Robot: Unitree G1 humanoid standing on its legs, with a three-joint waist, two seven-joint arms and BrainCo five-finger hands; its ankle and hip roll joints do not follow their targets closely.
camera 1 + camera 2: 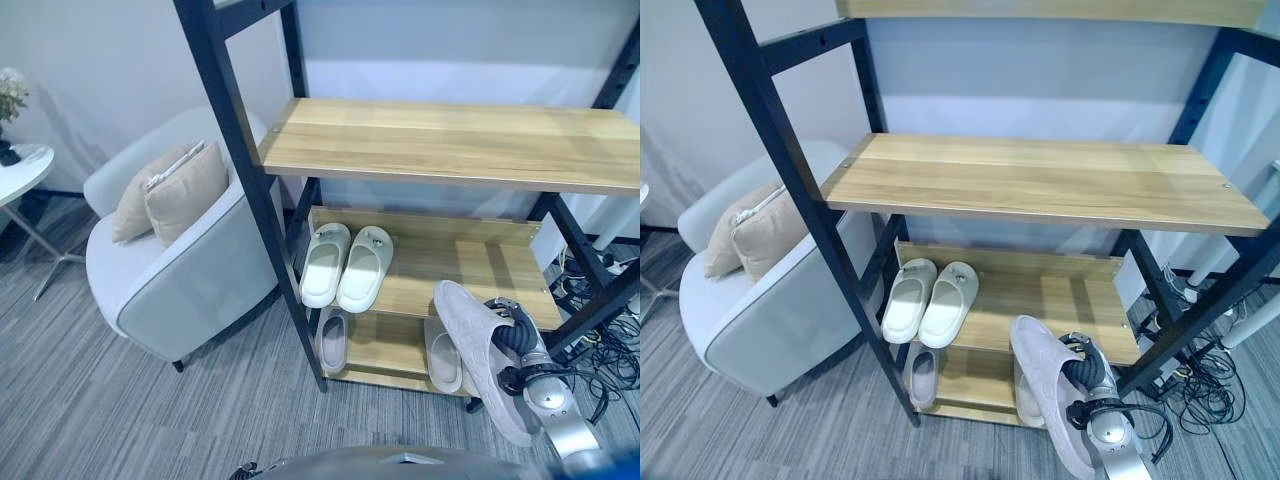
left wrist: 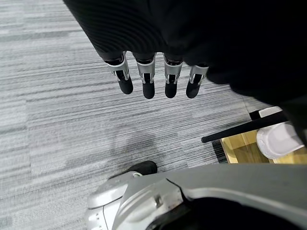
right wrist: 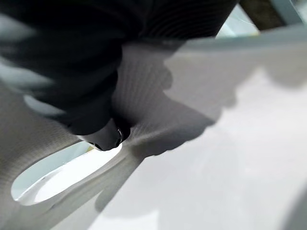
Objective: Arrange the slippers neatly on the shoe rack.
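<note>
Slippers, as I log them: pale grey fabric slipper (image 1: 480, 350) gripped in my right hand (image 1: 518, 345), fingers curled round its upper, before the black-framed wooden shoe rack (image 1: 450, 140). White pair (image 1: 345, 262) on middle shelf. Left hand (image 2: 148, 76) hangs open over grey carpet (image 2: 72, 120). No legible writing.

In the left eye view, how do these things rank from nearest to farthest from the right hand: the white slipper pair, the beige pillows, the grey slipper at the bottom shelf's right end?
1. Grey slipper, bottom shelf, beside the right hand.
2. White slipper pair, middle shelf, left part.
3. Beige pillows, on the armchair, far left.
</note>
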